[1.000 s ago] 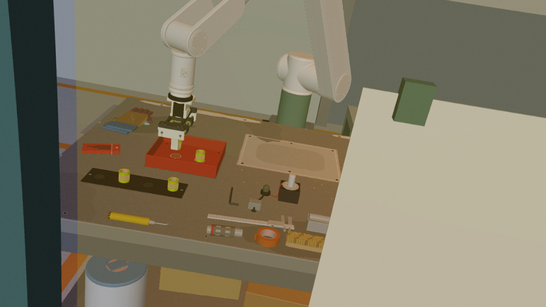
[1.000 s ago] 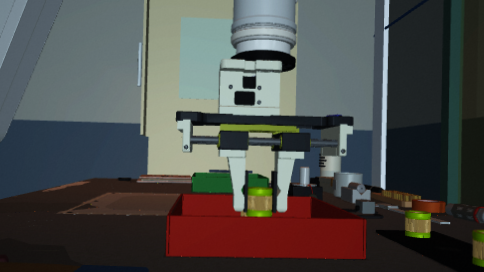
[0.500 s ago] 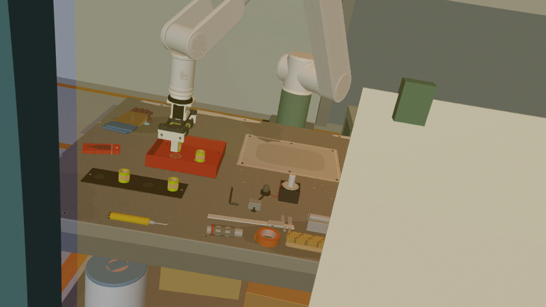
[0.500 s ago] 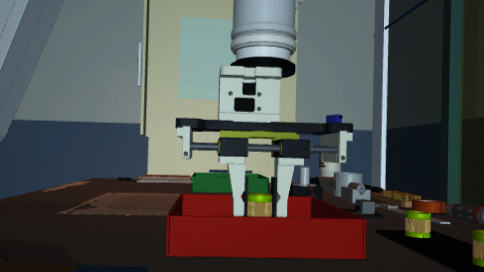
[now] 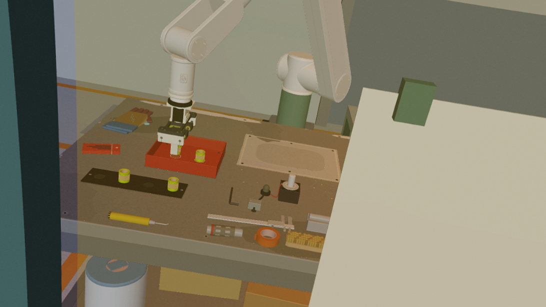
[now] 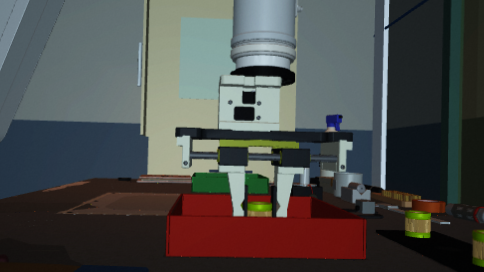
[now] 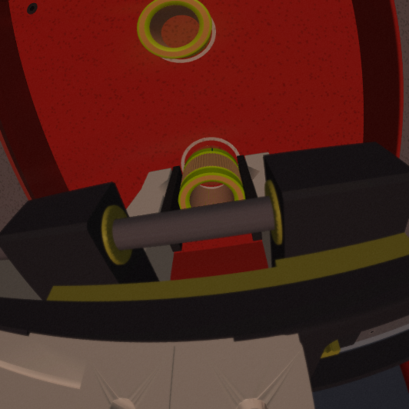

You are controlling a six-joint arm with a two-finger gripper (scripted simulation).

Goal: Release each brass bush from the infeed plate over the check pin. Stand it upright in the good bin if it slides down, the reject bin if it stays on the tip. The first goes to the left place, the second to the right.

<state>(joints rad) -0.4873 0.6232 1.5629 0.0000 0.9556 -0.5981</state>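
Observation:
A brass bush (image 7: 210, 180) with yellow-green rims stands upright inside the red bin (image 5: 186, 157), over a white ring mark, gripped by my closed gripper (image 5: 176, 150) (image 6: 260, 209) (image 7: 209, 180). A second bush (image 5: 200, 156) (image 7: 175, 27) stands upright on the bin's other ring mark. Two more bushes (image 5: 124, 176) (image 5: 173, 184) stand on the black infeed plate (image 5: 134, 183). The check pin (image 5: 291, 180) rises from a black block to the right. A green bin (image 6: 227, 182) shows behind the red one.
The red bin's walls (image 6: 265, 235) surround the fingers. A tan recessed plate (image 5: 289, 156) lies right of the bin. A hex key (image 5: 232, 196), tape roll (image 5: 267, 237), yellow tool (image 5: 133, 218) and caliper (image 5: 249, 221) lie near the table's front edge.

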